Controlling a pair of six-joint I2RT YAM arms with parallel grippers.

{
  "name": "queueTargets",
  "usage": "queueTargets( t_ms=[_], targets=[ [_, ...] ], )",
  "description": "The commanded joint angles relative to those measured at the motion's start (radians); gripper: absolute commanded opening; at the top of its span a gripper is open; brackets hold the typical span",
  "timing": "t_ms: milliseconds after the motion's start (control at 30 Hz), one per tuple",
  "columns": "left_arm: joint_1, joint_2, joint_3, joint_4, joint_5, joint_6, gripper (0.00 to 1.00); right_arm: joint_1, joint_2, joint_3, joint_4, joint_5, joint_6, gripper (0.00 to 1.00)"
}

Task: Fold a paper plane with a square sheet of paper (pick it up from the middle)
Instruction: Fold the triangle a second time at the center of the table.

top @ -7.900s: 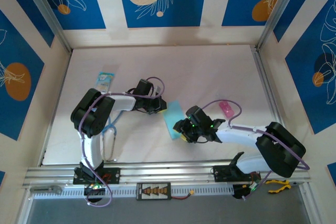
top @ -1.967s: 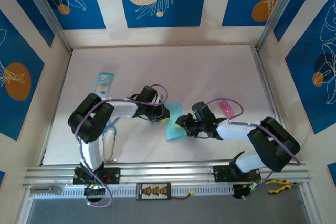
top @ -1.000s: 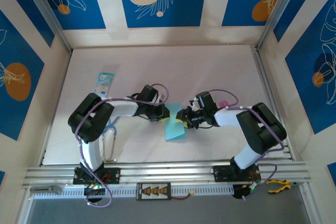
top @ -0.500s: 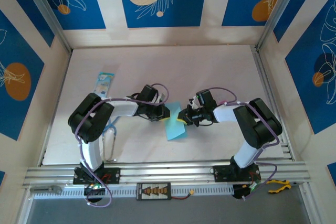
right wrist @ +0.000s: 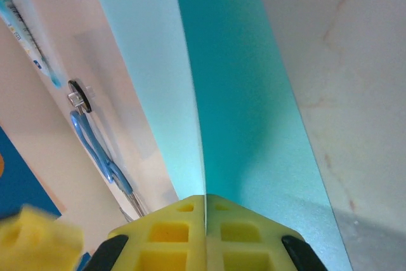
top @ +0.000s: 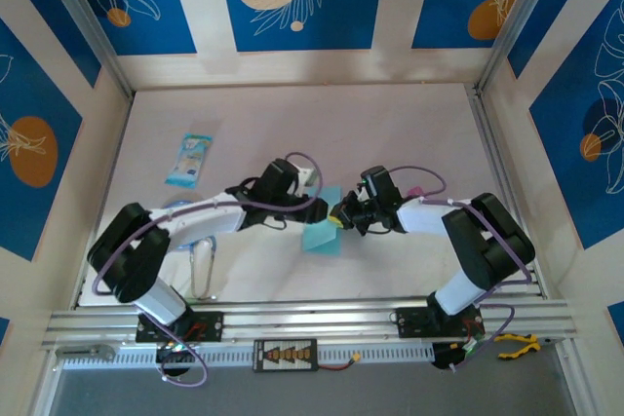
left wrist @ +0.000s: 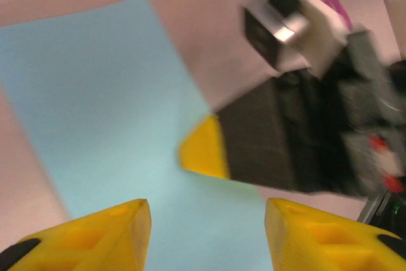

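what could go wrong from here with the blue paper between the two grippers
1. The right gripper is shut on the square sheet of paper at a single spot, while the left gripper stands open over it. The sheet may pivot or slip and spoil the fold line.
2. In the left wrist view the right gripper's yellow fingertip sits close ahead of the left gripper. A small move could knock them together or crumple the paper.

We see a pale table (top: pixel 390 124) bearing a blue-and-white packet (top: pixel 189 160) at left, a blue stethoscope (top: pixel 201 268) near its front edge, and a small pink item (top: pixel 417 192).
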Motion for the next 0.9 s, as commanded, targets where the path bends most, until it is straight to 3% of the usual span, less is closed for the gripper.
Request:
queueTargets(
  t_ms=[0,267,567,700,867],
  targets=[
    [-0.109,-0.053,0.0,-0.107,-0.228,0.223,0.56,0.028,-0.029,-0.005,-0.035,0.069,0.094,0.04],
    [-0.306,-0.036,0.025,-0.163,-0.462,0.429,0.6,0.029,-0.028,-0.007,-0.032,0.057,0.099,0.04],
    [-0.375,0.063,0.087,-0.187,-0.596,0.479,0.6,0.02,-0.026,-0.013,-0.015,0.04,0.099,0.04],
    [-0.378,0.069,0.095,-0.17,-0.626,0.478,0.53,0.019,-0.029,-0.023,-0.012,0.041,0.102,0.04],
    [-0.377,0.072,0.1,-0.161,-0.628,0.488,0.35,0.015,-0.032,-0.039,0.003,0.034,0.107,0.05]
  ],
)
